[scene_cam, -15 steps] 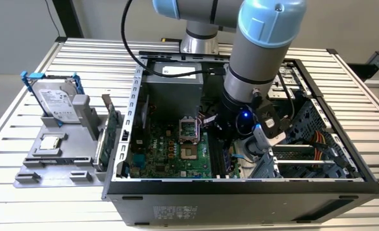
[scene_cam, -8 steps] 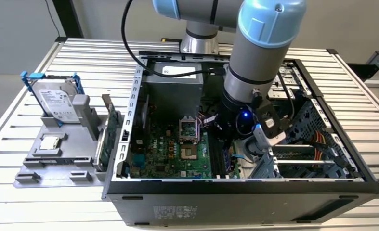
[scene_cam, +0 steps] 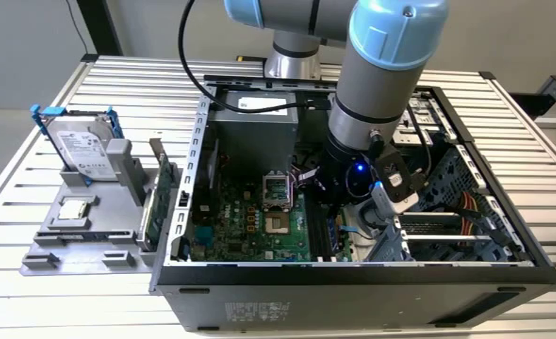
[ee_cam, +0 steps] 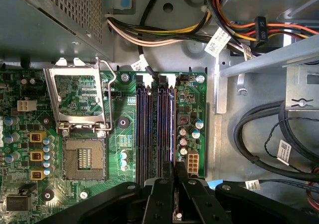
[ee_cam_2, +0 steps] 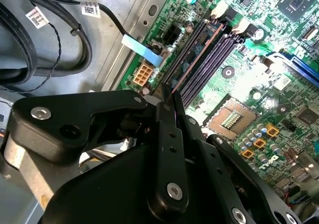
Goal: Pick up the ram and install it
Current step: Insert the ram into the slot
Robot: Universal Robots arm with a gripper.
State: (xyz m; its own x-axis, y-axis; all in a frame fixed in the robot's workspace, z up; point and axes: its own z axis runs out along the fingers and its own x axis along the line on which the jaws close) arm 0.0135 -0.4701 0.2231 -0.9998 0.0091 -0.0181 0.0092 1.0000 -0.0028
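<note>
Reaching down into the open computer case (scene_cam: 353,289), the arm is being shown in the exterior view with its wrist low over the green motherboard (scene_cam: 258,226). In both wrist views the tool (ee_cam_2: 167,93) (ee_cam: 174,173) is being held over the row of long memory slots, its two black fingers drawn close together. The ram (ee_cam_2: 199,54) (ee_cam: 171,127) is being kept on edge along the slot nearest the bare metal case wall, and its near end is running in between the fingertips, so the tool is being read as clamped on the ram. How deep the ram is sitting in its slot cannot be told. Beside the slots, the empty processor socket (ee_cam: 83,157) is being left with its metal frame lifted. On the desk (scene_cam: 32,311), at the exterior view's left, a grey holder (scene_cam: 71,251) is carrying a hard drive (scene_cam: 80,148), a small square processor (scene_cam: 73,210) and a green card (scene_cam: 162,191) standing on edge, all well apart from the tool.
</note>
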